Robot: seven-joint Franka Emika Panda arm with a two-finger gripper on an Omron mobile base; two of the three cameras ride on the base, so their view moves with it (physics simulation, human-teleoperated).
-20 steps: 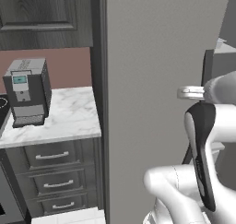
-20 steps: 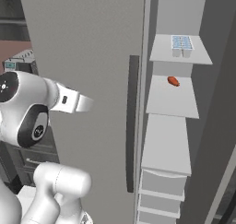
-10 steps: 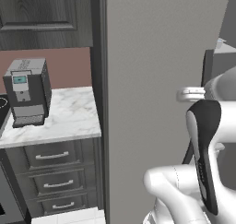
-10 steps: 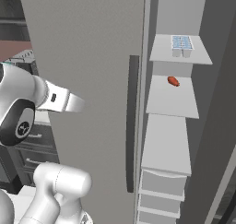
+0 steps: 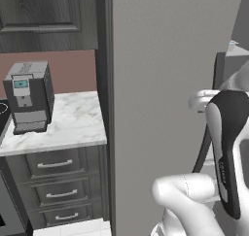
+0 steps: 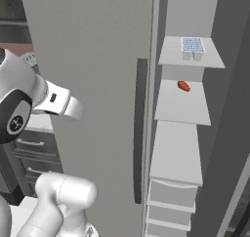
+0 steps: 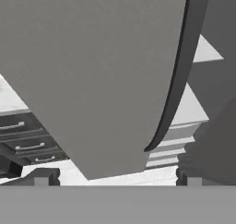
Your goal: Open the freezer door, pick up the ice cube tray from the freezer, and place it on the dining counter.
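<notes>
At the far left of the left base view, a dark coffee machine is seen standing on a narrow marble tabletop above dark drawers with silver handles. Dark wood-grain cabinet doors are noted above it.

To the right of these, the neighbouring door is recorded as a tall matte grey panel, closed. In the right base view, its long dark vertical handle is seen on the panel's right edge, just beside the opening.

The arm is seen low in both base views, in front of the door panel. In the hand view, the gripper is observed with its jaws spread fully wide, the two dark finger tips standing far apart at the bottom edge. Nothing is held between them. The door panel and its curved handle lie ahead of the gripper, not touched.

Further right, the freezer interior is exposed, with white shelves stacked one above another. The ice cube tray is found on the top shelf, towards its right side, lying flat. A small red object is noted on the shelf below. White drawers are seen at the bottom of the compartment.
</notes>
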